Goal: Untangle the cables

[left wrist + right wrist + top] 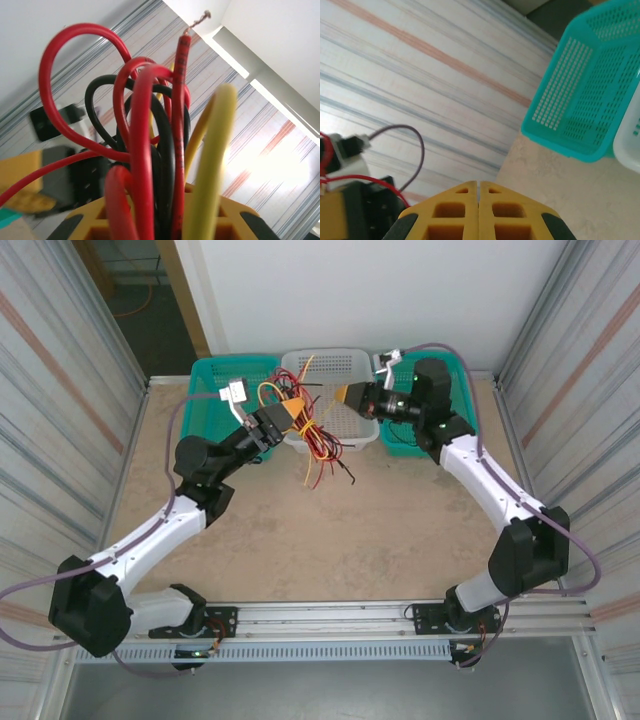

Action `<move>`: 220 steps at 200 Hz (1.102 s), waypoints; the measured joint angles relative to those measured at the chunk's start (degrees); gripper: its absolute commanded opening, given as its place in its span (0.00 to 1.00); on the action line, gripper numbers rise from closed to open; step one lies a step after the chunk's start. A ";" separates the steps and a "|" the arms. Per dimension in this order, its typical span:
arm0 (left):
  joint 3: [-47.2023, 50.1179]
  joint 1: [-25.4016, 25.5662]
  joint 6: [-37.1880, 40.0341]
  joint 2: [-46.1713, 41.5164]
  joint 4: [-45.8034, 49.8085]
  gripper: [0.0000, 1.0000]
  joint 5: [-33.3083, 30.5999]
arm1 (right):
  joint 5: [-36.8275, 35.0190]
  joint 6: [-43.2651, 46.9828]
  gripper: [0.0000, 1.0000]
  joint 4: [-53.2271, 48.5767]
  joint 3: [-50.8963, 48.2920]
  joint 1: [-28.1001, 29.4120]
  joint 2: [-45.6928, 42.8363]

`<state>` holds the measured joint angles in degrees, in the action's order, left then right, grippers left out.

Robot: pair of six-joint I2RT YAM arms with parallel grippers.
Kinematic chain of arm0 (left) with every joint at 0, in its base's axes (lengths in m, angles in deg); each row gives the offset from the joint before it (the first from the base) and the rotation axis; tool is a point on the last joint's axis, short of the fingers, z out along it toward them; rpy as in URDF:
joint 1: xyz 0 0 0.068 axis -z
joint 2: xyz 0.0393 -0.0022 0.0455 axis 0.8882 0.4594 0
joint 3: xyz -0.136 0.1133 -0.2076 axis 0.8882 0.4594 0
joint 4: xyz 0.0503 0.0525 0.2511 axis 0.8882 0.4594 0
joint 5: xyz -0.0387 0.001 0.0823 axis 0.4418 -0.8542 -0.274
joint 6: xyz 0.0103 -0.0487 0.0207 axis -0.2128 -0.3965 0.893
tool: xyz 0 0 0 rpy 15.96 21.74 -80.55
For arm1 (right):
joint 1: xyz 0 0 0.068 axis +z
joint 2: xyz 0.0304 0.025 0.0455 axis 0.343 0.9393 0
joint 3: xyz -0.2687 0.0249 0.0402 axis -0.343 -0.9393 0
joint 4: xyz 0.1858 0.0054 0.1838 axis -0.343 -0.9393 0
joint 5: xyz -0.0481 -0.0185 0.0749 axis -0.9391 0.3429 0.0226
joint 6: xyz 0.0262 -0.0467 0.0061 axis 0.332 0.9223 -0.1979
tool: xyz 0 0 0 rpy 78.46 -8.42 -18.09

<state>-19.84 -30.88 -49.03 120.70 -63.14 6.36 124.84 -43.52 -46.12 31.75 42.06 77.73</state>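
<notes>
A tangled bundle of red, yellow and black cables (315,440) hangs in the air in front of the white basket, its loose ends dangling toward the table. My left gripper (293,412) is shut on the bundle's upper part. In the left wrist view the cables (150,150) rise close-up from between the yellow fingers (240,220), with red loops, a black loop and a yellow strand. My right gripper (345,394) is raised over the white basket, to the right of the bundle. Its yellow jaws (479,186) are pressed together with a thin yellow cable between them.
Three baskets line the back edge: a teal basket (215,375) on the left, a white basket (335,365) in the middle, a teal basket (455,370) behind the right arm. In the right wrist view the left teal basket (585,95) sits at upper right. Striped walls close both sides.
</notes>
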 measured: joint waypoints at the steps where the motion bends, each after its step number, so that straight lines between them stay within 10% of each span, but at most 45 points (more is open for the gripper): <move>1: 0.00 0.07 0.09 0.00 0.00 0.00 -0.11 | -0.02 -0.24 0.00 0.50 -0.28 0.24 0.13; 119: -5.01 -1.07 14.86 -1.36 12.59 0.00 -19.87 | -14.80 -19.89 0.00 40.70 -22.82 14.27 4.87; 220: -7.98 -8.59 19.74 6.93 18.69 0.00 -27.76 | -28.50 -8.09 0.00 15.56 -23.45 24.72 -13.97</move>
<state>-27.82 -39.47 -29.30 127.63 -44.45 -21.40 96.34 -51.60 -30.56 8.30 66.78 63.77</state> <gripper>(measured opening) 0.174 0.061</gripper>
